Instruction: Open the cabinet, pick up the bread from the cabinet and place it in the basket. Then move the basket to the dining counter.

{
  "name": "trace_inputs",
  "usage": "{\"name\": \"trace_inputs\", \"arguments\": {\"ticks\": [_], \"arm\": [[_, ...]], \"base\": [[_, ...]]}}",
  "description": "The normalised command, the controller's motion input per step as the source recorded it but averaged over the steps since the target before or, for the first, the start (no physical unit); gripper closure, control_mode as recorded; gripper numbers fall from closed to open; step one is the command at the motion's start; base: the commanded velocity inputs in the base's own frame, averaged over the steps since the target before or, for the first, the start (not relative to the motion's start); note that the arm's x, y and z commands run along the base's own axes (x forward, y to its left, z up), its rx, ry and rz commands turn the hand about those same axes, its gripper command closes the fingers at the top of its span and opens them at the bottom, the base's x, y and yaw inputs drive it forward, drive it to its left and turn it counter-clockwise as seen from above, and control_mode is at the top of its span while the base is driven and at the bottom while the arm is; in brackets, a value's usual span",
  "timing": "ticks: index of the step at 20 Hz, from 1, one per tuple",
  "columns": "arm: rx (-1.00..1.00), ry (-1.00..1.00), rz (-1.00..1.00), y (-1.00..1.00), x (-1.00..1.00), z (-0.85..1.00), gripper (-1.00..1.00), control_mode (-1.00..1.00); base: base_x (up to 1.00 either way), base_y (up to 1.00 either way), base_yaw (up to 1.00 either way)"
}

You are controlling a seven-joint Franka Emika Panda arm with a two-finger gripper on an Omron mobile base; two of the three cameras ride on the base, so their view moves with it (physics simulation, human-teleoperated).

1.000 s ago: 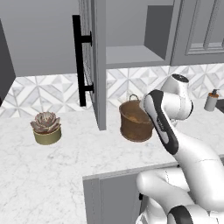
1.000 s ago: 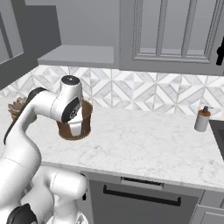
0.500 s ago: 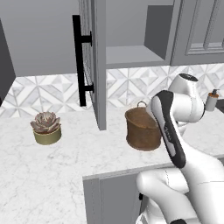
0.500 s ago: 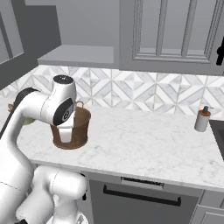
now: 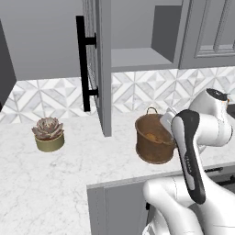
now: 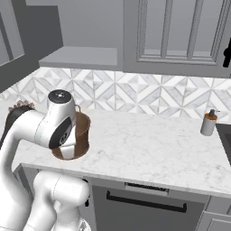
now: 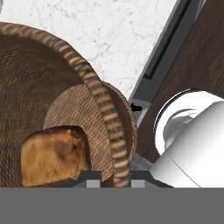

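Observation:
The copper-brown basket [image 5: 153,142] hangs tilted near the marble worktop's front edge, partly behind my arm in the right base view [image 6: 82,134]. My gripper [image 7: 116,177] is shut on the basket's woven rim [image 7: 103,103], one finger inside and one outside. The golden-brown bread [image 7: 54,155] lies on the basket's floor. The grey cabinet's glass-paned door [image 5: 98,64] stands open with its black bar handle [image 5: 82,64] facing out. Its shelf [image 5: 137,57] is bare. The dining counter is out of view.
An olive pot with a succulent [image 5: 48,135] sits on the worktop to the left. A soap dispenser [image 6: 208,122] stands at the far right by the tiled backsplash. Below the worktop edge is a dark-handled appliance front [image 6: 144,200].
The arm has carried the basket away from the backsplash toward the worktop's front edge and a little to the right. The gripper has stayed shut on the rim.

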Motion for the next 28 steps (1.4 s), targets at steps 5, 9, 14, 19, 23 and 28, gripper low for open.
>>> {"name": "trace_inputs", "arguments": {"ticks": [5,9,14,19,23,28], "arm": [[-0.01,-0.04,0.0,0.0,0.0,0.0,1.0,-1.0],[0.0,0.0,0.0,0.0,0.0,0.0,1.0,-1.0],[0.0,0.0,0.0,-0.04,-0.02,0.0,1.0,-1.0],[0.0,0.0,-0.01,-0.05,-0.04,0.0,1.0,1.0],[0.0,0.0,0.0,0.0,0.0,0.0,1.0,1.0],[0.0,0.0,0.0,0.0,0.0,0.0,1.0,1.0]], "base": [[0.0,0.0,0.0],[0.0,0.0,0.0],[0.0,0.0,0.0],[-0.52,-0.67,-0.24],[-0.51,-0.89,-0.47],[-0.11,-0.79,-0.66]]}}
